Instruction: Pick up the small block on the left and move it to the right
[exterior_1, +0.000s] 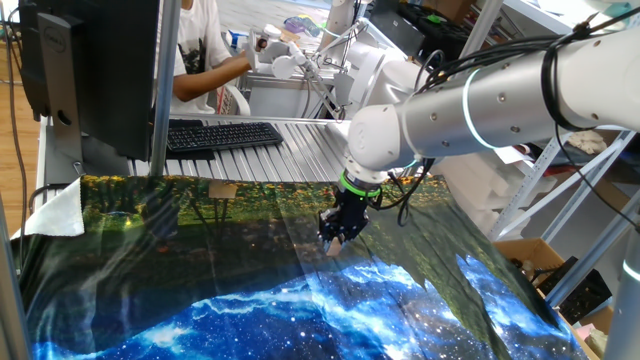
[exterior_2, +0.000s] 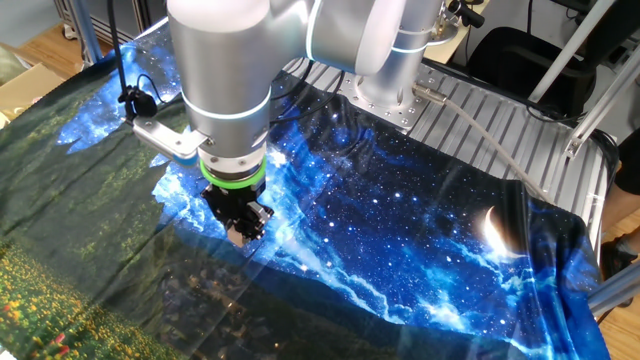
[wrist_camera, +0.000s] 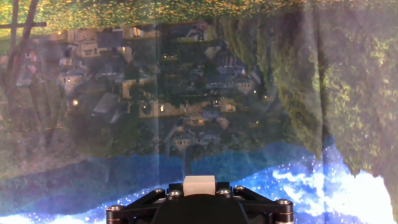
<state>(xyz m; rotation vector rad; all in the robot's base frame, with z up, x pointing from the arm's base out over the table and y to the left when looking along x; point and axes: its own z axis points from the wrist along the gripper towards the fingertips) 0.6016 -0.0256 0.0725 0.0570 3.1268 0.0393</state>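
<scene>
From one fixed view, my gripper (exterior_1: 336, 240) hangs above the printed cloth (exterior_1: 200, 300) on the tabletop, jaws closed on the small block (exterior_1: 333, 247). The other fixed view shows the block clear of the cloth. In the hand view it sits between my jaws. Carrying step; next, I judge, travel right and lower.

Small block (wrist_camera: 199, 185) — tiny pale tan wooden cube, plain faces. Sits clamped between the jaws, held above the table, only its top face and edges showing in the hand view. In one fixed view it peeks out (exterior_1: 334, 247) below the jaws — upright.
</scene>
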